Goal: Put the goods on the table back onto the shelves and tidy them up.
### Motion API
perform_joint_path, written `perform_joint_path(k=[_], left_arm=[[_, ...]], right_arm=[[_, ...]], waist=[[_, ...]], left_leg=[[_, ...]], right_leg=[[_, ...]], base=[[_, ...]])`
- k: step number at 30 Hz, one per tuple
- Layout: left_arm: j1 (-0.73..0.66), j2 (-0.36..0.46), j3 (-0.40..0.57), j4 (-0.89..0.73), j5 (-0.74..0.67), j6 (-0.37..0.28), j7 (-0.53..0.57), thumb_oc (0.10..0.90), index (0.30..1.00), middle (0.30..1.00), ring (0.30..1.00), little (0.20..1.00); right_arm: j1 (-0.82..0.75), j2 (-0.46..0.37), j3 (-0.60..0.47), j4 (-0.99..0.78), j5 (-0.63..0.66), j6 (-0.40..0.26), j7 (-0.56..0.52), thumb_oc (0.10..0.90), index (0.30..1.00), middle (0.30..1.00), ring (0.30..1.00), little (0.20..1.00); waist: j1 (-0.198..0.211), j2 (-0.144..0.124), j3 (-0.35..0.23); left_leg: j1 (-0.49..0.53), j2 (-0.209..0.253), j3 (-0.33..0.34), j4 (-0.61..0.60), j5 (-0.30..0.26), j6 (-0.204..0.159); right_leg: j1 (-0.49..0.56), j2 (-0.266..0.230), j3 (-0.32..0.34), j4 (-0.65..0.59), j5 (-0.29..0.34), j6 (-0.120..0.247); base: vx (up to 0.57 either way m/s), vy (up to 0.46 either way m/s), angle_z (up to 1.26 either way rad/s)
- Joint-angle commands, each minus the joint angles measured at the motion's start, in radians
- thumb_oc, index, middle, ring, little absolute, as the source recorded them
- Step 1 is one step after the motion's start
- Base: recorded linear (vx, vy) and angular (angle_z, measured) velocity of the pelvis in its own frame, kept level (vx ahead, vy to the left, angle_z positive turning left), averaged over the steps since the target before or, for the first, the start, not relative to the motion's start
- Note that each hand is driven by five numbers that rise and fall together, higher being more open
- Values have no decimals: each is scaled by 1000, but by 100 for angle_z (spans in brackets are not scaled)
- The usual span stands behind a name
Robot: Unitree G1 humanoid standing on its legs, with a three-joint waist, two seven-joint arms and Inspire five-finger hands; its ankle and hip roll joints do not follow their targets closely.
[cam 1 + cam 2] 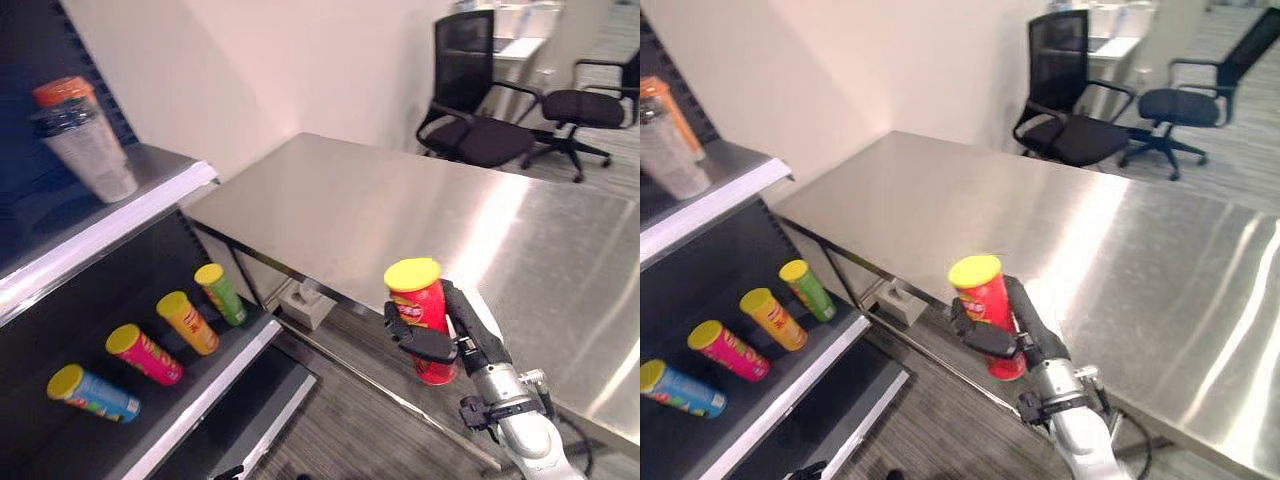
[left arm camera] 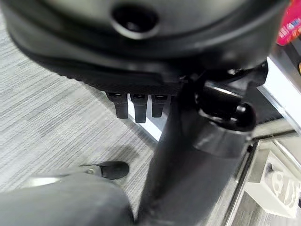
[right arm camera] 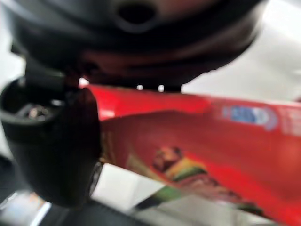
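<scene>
Red can (image 1: 423, 318) with the yellow lid is gripped upright in the right hand (image 1: 455, 338), just off the table's (image 1: 420, 210) near edge, shelf (image 1: 215, 385) well off to its left, left hand (image 2: 141, 101) hanging relaxed over floor.

Shelf unit (image 1: 110, 225) left of table (image 1: 400, 215); 4 cans (image 1: 165, 340) standing on lower shelf, chairs (image 1: 480, 120) behind table.

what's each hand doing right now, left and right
Left hand: hanging over the floor, holding nothing; its fingers are open.
Right hand: shut on the red can, held upright by the table edge.
</scene>
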Motion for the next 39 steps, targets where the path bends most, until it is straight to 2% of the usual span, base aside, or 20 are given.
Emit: perform_joint_path(k=[1, 3, 5, 8, 9, 12, 15, 17, 20, 21, 22, 24, 26, 29, 30, 31, 33, 36, 37, 39], left_arm=[[-156, 57, -15, 39, 56, -31, 34, 800, 900, 900, 900, 900], [-180, 63, -13, 34, 45, -22, 41, 800, 900, 900, 900, 900], [-169, 56, 2, 27, 29, -21, 40, 800, 900, 900, 900, 900], [-143, 56, 18, 29, 24, -23, 40, 800, 900, 900, 900, 900], [-126, 57, 25, 32, 36, -21, 49, 800, 900, 900, 900, 900], [-132, 45, 6, 15, 70, -11, 49, 800, 900, 900, 900, 900], [-141, 32, -44, -3, 109, -11, 38, 800, 900, 900, 900, 900], [-151, 33, -69, -15, 131, -13, 29, 800, 900, 900, 900, 900], [-195, 18, -104, 1, 164, -41, 42, 800, 900, 900, 900, 900], [-201, 16, -113, 4, 168, -50, 46, 800, 900, 900, 900, 900], [-201, 16, -113, 5, 168, -50, 46, 800, 900, 900, 900, 900], [-197, 21, -122, 17, 168, -56, 46, 800, 900, 900, 900, 900], [-193, 38, -117, 11, 154, -65, 47, 800, 900, 900, 900, 900], [-198, 52, -117, -4, 149, -70, 48, 800, 900, 900, 900, 900], [-198, 52, -117, -4, 149, -70, 48, 800, 900, 900, 900, 900], [-185, 56, -121, -18, 150, -70, 49, 800, 900, 900, 900, 900], [-166, 61, -121, -33, 150, -68, 45, 800, 900, 900, 900, 900], [-152, 65, -107, -31, 143, -69, 39, 800, 900, 900, 900, 900], [-145, 69, -94, -39, 125, -75, 33, 800, 900, 900, 900, 900], [-146, 71, -84, -35, 119, -77, 33, 800, 900, 900, 900, 900]], right_arm=[[-139, 8, 18, -176, 16, -183, -11, 400, 300, 300, 300, 300], [-194, -42, 53, -154, 2, -181, -30, 400, 300, 300, 300, 300], [-239, -63, 79, -141, -24, -170, -38, 400, 300, 300, 300, 300], [-233, -71, 70, -147, -39, -166, -39, 400, 300, 300, 300, 300], [-224, -87, 58, -152, -48, -166, -41, 400, 300, 300, 300, 300], [-199, -108, 0, -151, -74, -151, -49, 400, 300, 300, 300, 300], [-135, -108, -69, -172, -74, -140, -59, 400, 300, 300, 300, 300], [-87, -75, -109, -194, -68, -143, -68, 400, 300, 300, 300, 300], [-26, 21, -163, -210, -60, -168, -107, 400, 300, 300, 300, 300], [-15, 52, -179, -220, -63, -167, -111, 400, 300, 300, 300, 300], [-16, 53, -179, -220, -63, -166, -111, 400, 300, 300, 300, 300], [10, 96, -187, -244, -54, -173, -118, 400, 300, 300, 300, 300], [9, 101, -165, -243, -42, -175, -108, 400, 300, 300, 300, 300], [31, 77, -165, -249, -39, -182, -100, 400, 300, 300, 300, 300], [30, 77, -165, -249, -39, -182, -100, 400, 300, 300, 300, 300], [47, 61, -166, -252, -33, -192, -92, 400, 300, 300, 300, 300], [57, 48, -159, -252, -30, -198, -77, 400, 300, 300, 300, 300], [63, 41, -154, -252, -35, -206, -75, 400, 300, 300, 300, 300], [75, 33, -137, -262, -33, -220, -76, 400, 300, 300, 300, 300], [73, 36, -119, -256, -31, -230, -87, 400, 300, 300, 300, 300]], waist=[[14, -110, 35], [1, -118, 80], [-27, -123, 90], [-45, -126, 83], [-70, -127, 57], [-113, -101, 17], [-140, -75, 3], [-150, -58, -9], [-172, -61, -5], [-181, -65, 5], [-180, -67, 2], [-189, -80, 16], [-198, -86, 34], [-212, -71, 53], [-212, -72, 49], [-192, -57, 51], [-164, -44, 41], [-134, -51, 20], [-100, -75, 2], [-59, -103, -12]], left_leg=[[-33, -12, 63, 16, -55, -41], [-128, 6, 142, 109, -58, -43], [-127, 72, 293, 183, -93, -26], [-49, 121, 349, 209, -137, -25], [46, 185, 380, 214, -167, -22], [174, 317, 420, 206, -85, -44], [238, 413, 384, 230, 2, -78], [263, 408, 358, 215, -10, -86], [283, 282, 387, 81, -197, -111], [288, 237, 390, 28, -218, -105], [285, 234, 391, 26, -216, -104], [276, 182, 404, 4, -235, -97], [255, 148, 431, 4, -233, -86], [221, 114, 446, 4, -231, -61], [217, 113, 446, 4, -229, -61], [199, 98, 471, 4, -212, -50], [155, 95, 491, 4, -186, -35], [125, 77, 498, 4, -177, -28], [94, 46, 485, 4, -167, -18], [59, 27, 481, 4, -150, -19]], right_leg=[[46, -101, 12, -186, 158, 65], [24, -119, -23, -177, 168, 69], [-4, -145, -66, -176, 185, 79], [-17, -167, -91, -176, 204, 89], [-31, -199, -123, -176, 217, 99], [-52, -244, -155, -161, 213, 116], [-59, -291, -172, -130, 208, 131], [-70, -319, -185, -101, 210, 144], [-118, -408, -156, -80, 302, 180], [-140, -433, -141, -89, 368, 191], [-144, -435, -139, -90, 370, 192], [-175, -455, -123, -136, 499, 196], [-212, -449, -166, -175, 571, 210], [-212, -346, -183, -109, 405, 190], [-217, -347, -182, -107, 405, 189], [-154, -303, -251, -36, 298, 174], [-95, -257, -269, 102, 197, 162], [-50, -207, -216, 144, 174, 156], [7, -169, -164, 143, 186, 156], [73, -141, -154, -4, 141, 128]], base=[[-289, -10, 46], [-385, 63, 64], [-274, 143, 93], [-66, 166, 75], [23, 317, 61], [47, 425, 56], [29, 537, 66], [17, 462, 82], [-87, 555, 71], [-154, 528, 108], [-115, 335, 80], [-131, 306, 4], [-209, 313, -24], [-184, 402, -91], [-194, 349, -47], [-249, 369, -20], [-305, 373, -9], [-193, 153, -36], [-224, 70, -30], [-225, 31, -23]])
